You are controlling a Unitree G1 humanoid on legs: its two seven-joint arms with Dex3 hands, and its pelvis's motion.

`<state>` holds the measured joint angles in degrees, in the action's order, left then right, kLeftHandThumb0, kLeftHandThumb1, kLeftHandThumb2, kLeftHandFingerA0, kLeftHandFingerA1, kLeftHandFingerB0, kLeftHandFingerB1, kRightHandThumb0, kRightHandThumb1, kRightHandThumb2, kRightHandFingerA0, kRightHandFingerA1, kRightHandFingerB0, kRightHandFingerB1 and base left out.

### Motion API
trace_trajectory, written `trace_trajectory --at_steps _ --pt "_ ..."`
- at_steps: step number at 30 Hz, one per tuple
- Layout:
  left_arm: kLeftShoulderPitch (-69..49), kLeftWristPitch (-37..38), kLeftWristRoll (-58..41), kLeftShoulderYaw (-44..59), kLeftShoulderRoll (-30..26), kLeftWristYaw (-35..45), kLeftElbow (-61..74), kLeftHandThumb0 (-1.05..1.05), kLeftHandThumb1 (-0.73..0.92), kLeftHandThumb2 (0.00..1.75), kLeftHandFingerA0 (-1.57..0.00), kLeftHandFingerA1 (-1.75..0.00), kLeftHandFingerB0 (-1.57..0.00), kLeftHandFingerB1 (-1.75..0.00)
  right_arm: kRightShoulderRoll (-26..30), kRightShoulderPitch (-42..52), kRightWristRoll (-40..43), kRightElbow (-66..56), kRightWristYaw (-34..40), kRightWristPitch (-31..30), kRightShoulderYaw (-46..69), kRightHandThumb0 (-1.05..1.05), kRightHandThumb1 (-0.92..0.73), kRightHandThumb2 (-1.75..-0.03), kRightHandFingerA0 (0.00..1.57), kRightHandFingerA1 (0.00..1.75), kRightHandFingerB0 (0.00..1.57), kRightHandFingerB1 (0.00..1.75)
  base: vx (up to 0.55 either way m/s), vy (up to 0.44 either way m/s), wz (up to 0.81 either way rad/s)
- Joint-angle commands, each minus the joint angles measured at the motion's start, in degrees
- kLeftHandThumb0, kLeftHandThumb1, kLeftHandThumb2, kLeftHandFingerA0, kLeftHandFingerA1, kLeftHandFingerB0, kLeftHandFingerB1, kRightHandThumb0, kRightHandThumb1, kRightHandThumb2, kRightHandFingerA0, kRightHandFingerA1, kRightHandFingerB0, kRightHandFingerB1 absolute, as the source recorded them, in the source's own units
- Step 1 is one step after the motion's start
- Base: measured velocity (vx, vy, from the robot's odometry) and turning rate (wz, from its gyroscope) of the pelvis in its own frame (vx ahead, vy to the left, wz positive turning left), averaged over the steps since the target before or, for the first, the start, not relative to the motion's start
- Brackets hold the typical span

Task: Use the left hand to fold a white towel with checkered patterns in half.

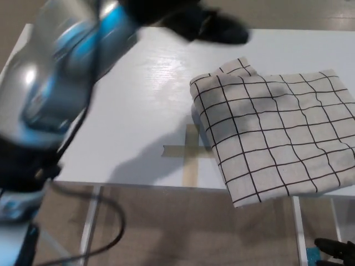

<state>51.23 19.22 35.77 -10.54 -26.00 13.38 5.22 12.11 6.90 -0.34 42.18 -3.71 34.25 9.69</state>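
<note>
Towel [274, 136]: folded, long axis left-right, near edge overhangs table [127, 111] front; table's left half bare. Left hand [208, 25] blurred above, fingers: can't tell.

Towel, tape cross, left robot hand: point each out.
towel [277, 138], head view, middle of folded cloth
tape cross [190, 151], head view, where strips cross
left robot hand [208, 25], head view, blurred dark fingers
</note>
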Motion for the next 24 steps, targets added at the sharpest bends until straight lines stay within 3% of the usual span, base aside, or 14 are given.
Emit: trace_trajectory --at_steps 1,4,5,6,10,11,13,14,17,22,23,24 --pt "-36.8 -3.3 -35.3 16.6 -11.1 16.8 25.6 -0.38 0.24 0.89 0.0 -0.49 0.0 -0.47 -2.1 3.0 6.1 -3.7 -0.9 -3.7 2.9 -0.53 -0.65 -0.59 0.4 0.63 0.54 0.51 0.0 0.0 0.0" --pt "-45.2 -4.4 -41.3 20.1 -11.8 18.6 28.8 -0.37 0.24 0.88 0.0 -0.49 0.0 -0.47 -2.0 2.8 7.0 -4.0 -1.9 -4.0 3.4 -0.53 -0.66 -0.6 0.4 0.62 0.54 0.51 0.0 0.0 0.02" --pt "-47.6 -4.2 -43.1 21.1 -12.0 19.2 29.1 -0.76 0.58 0.59 -0.15 -0.27 -0.2 -0.3 -1.9 2.6 7.0 -4.0 -1.8 -3.8 3.4 -0.53 -0.66 -0.6 0.39 0.61 0.54 0.51 0.0 0.0 0.0" --pt "-52.4 -3.3 -46.2 22.4 -12.4 20.6 29.0 -0.76 0.61 0.6 -0.23 -0.3 -0.3 -0.31 -1.9 2.3 7.0 -4.3 -1.8 -3.7 3.5 -0.54 -0.66 -0.59 0.39 0.59 0.55 0.51 0.0 0.0 0.0" --pt "-59.1 -2.2 -50.2 24.1 -12.9 22.6 28.6 -0.77 0.64 0.61 -0.29 -0.31 -0.37 -0.33 -1.5 2.0 6.5 -4.6 -1.4 -3.5 3.5 -0.54 -0.66 -0.59 0.39 0.58 0.55 0.51 0.0 0.0 0.0" --pt "-62.1 -1.9 -52.0 24.5 -12.8 23.8 27.7 -0.81 0.69 0.63 -0.45 -0.35 -0.49 -0.35 -1.2 1.8 5.9 -4.4 -1.1 -3.4 3.4 -0.54 -0.66 -0.6 0.4 0.57 0.56 0.51 0.0 0.0 0.0" --pt "-65.5 -1.4 -54.2 25.0 -12.8 25.2 26.8 -0.81 0.69 0.63 -0.45 -0.35 -0.49 -0.35 -0.8 1.6 5.4 -4.3 -0.8 -3.2 3.4 -0.54 -0.66 -0.6 0.4 0.57 0.56 0.51 0.0 0.0 0.0" --pt "-68.2 -1.2 -55.9 24.8 -12.4 26.5 25.4 -0.8 0.72 0.63 -0.58 -0.39 -0.56 -0.37 -0.8 1.4 5.3 -4.1 -0.5 -3.0 3.5 -0.53 -0.66 -0.6 0.41 0.56 0.56 0.51 0.0 0.0 0.0" --pt "-74.0 -0.8 -58.2 23.4 -10.8 28.8 21.0 -0.84 0.66 0.67 -0.61 -0.42 -0.55 -0.38 -1.3 1.1 5.2 -3.8 0.2 -2.4 3.7 -0.53 -0.66 -0.59 0.41 0.56 0.57 0.51 0.0 0.0 0.0" --pt "-78.6 1.8 -50.5 23.2 -3.7 26.0 0.0 -0.81 0.67 0.63 -0.64 -0.41 -0.59 -0.38 -1.2 2.4 3.9 -2.9 0.8 -1.2 3.3 -0.53 -0.66 -0.59 0.41 0.58 0.58 0.5 0.0 0.0 0.0" --pt "-77.9 2.6 -49.3 23.7 -3.0 25.4 -3.9 -0.84 0.53 0.88 -0.58 -0.5 -0.56 -0.47 -1.2 2.7 4.0 -3.2 0.6 -1.6 3.4 -0.54 -0.66 -0.59 0.42 0.58 0.57 0.5 0.0 0.0 0.0" --pt "-77.3 3.6 -48.2 24.2 -2.4 24.8 -7.9 -0.84 0.53 0.88 -0.58 -0.5 -0.56 -0.47 -1.2 3.0 4.3 -3.6 0.3 -2.1 3.5 -0.54 -0.66 -0.59 0.42 0.58 0.57 0.5 0.0 0.0 0.0"
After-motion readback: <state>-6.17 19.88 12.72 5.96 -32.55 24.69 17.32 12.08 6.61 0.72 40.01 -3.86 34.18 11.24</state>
